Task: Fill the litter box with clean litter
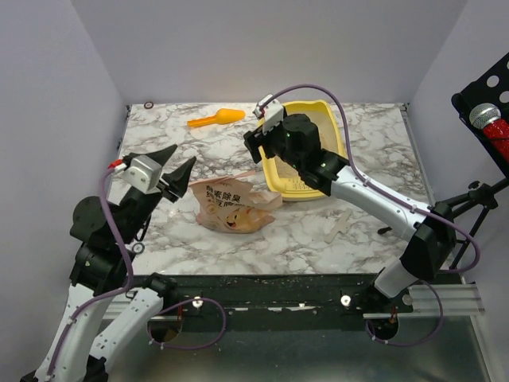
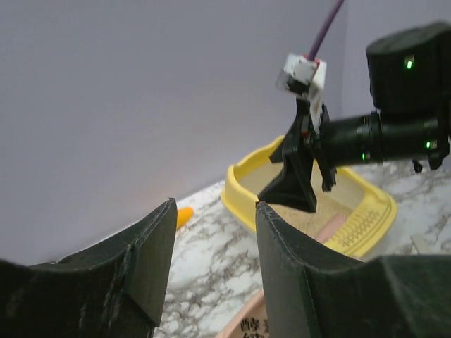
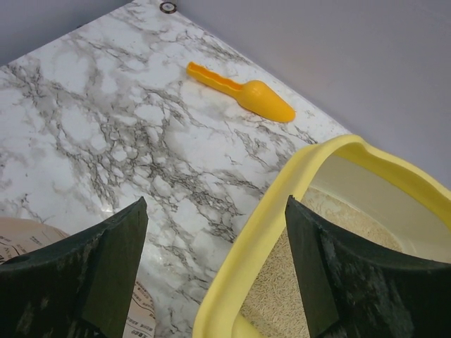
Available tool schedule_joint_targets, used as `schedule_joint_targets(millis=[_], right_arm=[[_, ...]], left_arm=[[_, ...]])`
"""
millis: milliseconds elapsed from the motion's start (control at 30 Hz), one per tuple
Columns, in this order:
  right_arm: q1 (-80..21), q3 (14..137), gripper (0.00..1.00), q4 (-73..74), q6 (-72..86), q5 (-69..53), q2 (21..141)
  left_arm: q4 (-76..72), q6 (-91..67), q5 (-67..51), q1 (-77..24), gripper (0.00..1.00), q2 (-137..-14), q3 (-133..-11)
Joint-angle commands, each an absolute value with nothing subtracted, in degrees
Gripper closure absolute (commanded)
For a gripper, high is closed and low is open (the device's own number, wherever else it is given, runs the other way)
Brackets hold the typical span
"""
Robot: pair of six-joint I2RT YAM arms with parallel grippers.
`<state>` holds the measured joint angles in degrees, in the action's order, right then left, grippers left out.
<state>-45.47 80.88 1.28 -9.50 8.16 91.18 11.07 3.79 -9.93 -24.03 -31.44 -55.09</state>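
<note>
Top view, layout: a marble worktop (image 1: 374, 143) carries the litter box (image 1: 286, 185) at the back right. An orange scoop (image 1: 216, 118) lies well to the box's left, and a crumpled pinkish bag (image 1: 231, 207) with dark print sits just off its near-left corner.
Top view, litter box: yellow with rounded corners. The right arm hides part of it, but the beige litter shows around the arm.
Top view, jaws: the left gripper (image 1: 181, 157) is raised over the left of the worktop, jaws spread and empty, well apart from the box. The right gripper (image 1: 256, 145) is at the box's left rim.
Left wrist view, what it adds: a side-on look at the right gripper (image 2: 292, 183) in front of the box (image 2: 243, 183). I cannot tell whether it touches the box.
Left wrist view, litter: the clean litter (image 2: 331, 204) is a beige grainy bed inside the tall rim, next to the slotted lip.
Left wrist view, own jaws: spread with nothing between them. The bag's edge (image 2: 246, 324) is just below and the box is far beyond.
Right wrist view, what it adds: the closest look at the litter (image 3: 345, 215), fine sandy granules lying against the yellow wall.
Right wrist view, jaws: spread wide across the thick rim (image 3: 282, 204), one finger (image 3: 106, 260) on the worktop side and the other on the litter side, gripping nothing.
Right wrist view, surroundings: the scoop (image 3: 246, 91) lies beyond and a bag corner (image 3: 25, 243) is at the lower left.
</note>
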Motion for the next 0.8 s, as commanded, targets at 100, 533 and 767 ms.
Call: schedule_joint_targets(millis=[100,533,767], right_arm=[[-44.82,82.09,0.14,3.43,-5.72,9.22,89.12],[-44.82,76.03,0.14,7.82,-3.17,10.55,81.48],[-44.91,73.74,0.18,11.07,-0.44,5.01,80.77]], left_arm=[[21.51,4.74,6.91,-24.17,0.42,-47.07,-74.84],[24.79,2.47,-5.69,-8.98,0.39,-88.66,-94.21],[23.02,-1.22,-14.58,-3.08,0.39,-105.18,-103.60]])
